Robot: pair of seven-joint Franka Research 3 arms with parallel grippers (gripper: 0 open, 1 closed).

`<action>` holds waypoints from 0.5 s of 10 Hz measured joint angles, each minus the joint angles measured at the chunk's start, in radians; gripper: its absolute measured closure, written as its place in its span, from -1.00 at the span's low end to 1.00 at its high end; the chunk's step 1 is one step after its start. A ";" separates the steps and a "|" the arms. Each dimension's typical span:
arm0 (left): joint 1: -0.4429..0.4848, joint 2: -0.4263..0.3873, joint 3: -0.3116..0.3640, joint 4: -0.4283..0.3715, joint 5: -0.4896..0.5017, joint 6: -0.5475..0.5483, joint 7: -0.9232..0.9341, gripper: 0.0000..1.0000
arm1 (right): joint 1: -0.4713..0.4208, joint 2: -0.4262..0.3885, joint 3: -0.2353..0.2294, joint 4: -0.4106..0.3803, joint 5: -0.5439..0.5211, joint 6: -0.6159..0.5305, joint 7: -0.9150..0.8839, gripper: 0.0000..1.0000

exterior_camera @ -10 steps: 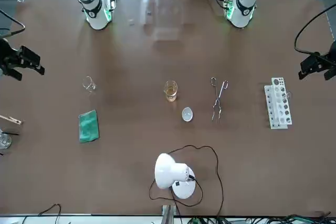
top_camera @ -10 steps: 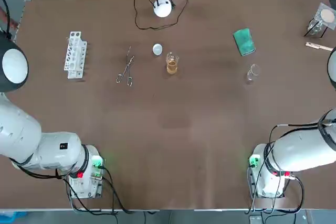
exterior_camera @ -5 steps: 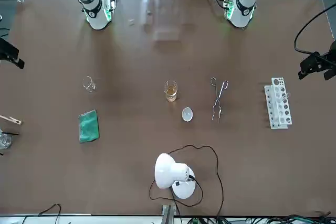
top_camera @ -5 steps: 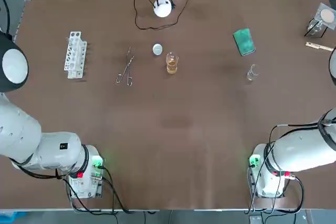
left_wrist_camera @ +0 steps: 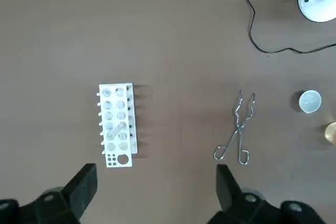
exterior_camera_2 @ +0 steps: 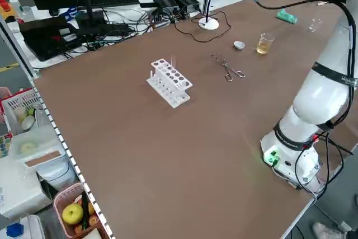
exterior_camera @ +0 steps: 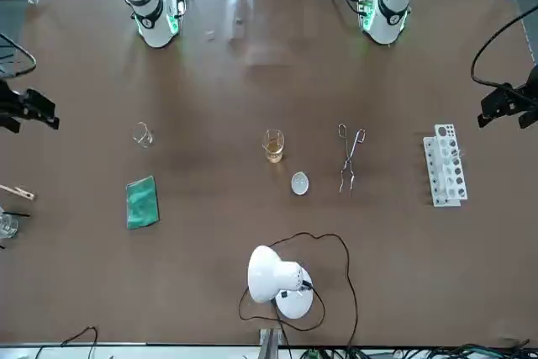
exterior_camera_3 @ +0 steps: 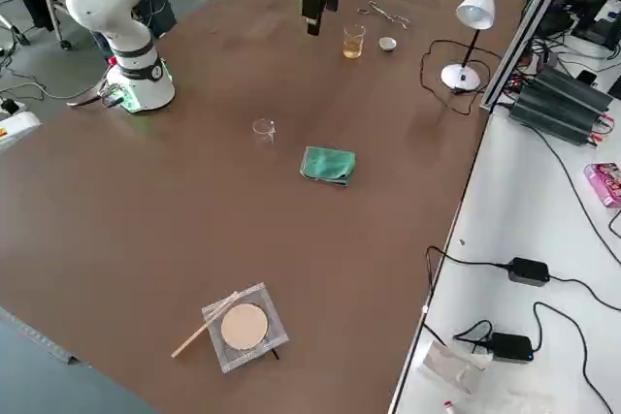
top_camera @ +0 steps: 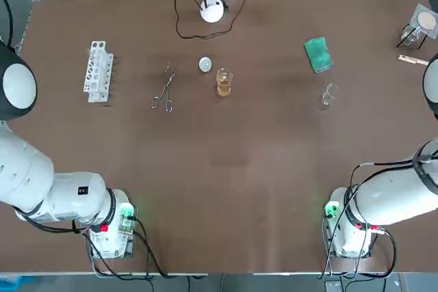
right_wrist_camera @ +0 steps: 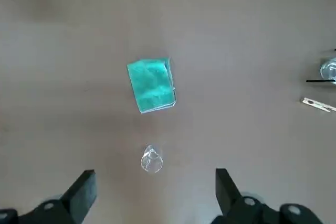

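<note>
Both empty, jaws wide, hanging high above the table (top_camera: 226, 169). The left gripper (left_wrist_camera: 156, 174) is over the left part of the table, nearest the rack (left_wrist_camera: 118, 124), which stands close to the left edge. The tongs (left_wrist_camera: 236, 129) lie further in toward the middle. The right gripper (right_wrist_camera: 155, 174) is over the right part of the table, nearest the glass (right_wrist_camera: 151, 160), which is upright, with the cloth (right_wrist_camera: 152, 85) just beyond it toward the far edge.

Risks, my read:
- The glass is small, clear and light, so an off-centre close would likely tip or skid it.
- The rack is broad, so jaws coming down askew could shove it rather than straddle it. It may hold a tube, can't tell.

Around: a beaker (top_camera: 224, 82) of amber liquid sits mid-table toward the far edge, with a white cap (top_camera: 205, 65) just beside it. A lamp (top_camera: 212, 10) is at the far edge, and a pad (top_camera: 426, 22) and stick (top_camera: 413, 61) are at the far right corner. Nothing stands between either gripper and its nearest thing — the beaker is the spill hazard if an arm sweeps low across the middle.
</note>
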 joint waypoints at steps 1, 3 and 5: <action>0.000 0.000 0.000 0.000 0.000 0.000 0.000 -1.00 | -0.087 -0.003 0.095 -0.029 -0.001 0.021 0.000 -1.00; 0.000 0.000 0.000 0.000 0.000 0.000 0.000 -1.00 | -0.245 -0.019 0.274 -0.050 -0.001 0.027 0.000 -1.00; -0.001 0.000 0.000 0.000 0.000 0.000 0.000 -1.00 | -0.253 -0.034 0.290 -0.055 -0.002 0.026 0.001 -1.00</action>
